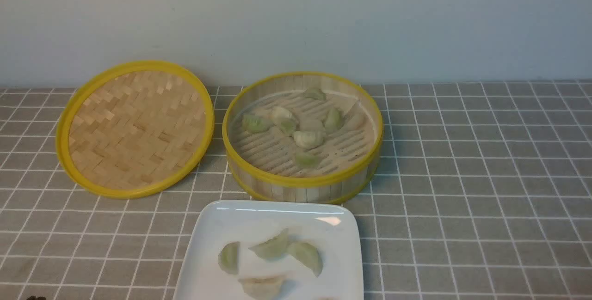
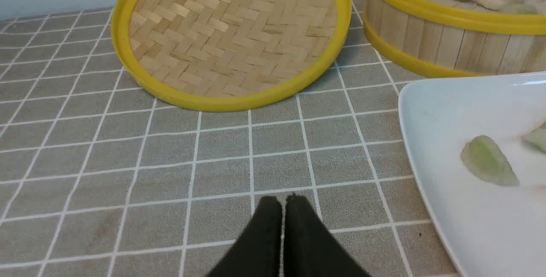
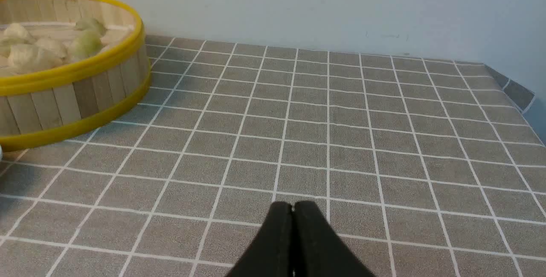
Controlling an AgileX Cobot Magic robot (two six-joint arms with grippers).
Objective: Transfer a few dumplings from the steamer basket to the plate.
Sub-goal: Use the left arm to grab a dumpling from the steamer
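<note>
Bamboo fills the middle of the front view. The steamer basket (image 1: 303,182) sits at centre with about seven dumplings (image 1: 308,139) on its slatted floor. Its woven lid (image 1: 134,129) stands tilted at the left, a little apart from the basket's side. Below the basket, at the bottom edge of the frame, is the plate (image 1: 222,217). It carries at least four dumplings, lying close together on the half we can see. Neither tool appears in this view.

From the left wrist view, the left tool (image 2: 283,202) sits at the bottom centre, its jaws pressed together on nothing, low over the grey checked desk (image 2: 170,157). The plate lies at the right edge and the lid at the top.

From the right wrist view, the right tool (image 3: 292,206) is likewise pressed together and empty at the bottom centre. The basket is far off at the upper left.

We judge that a few dumplings are already delivered, so this moment falls between transfers or at the finish. If another is wanted, one tool must spread its jaws and clear the yellow rim. It should then drop onto a dumpling that lies apart from its neighbours and pinch it gently, since they look soft.
</note>
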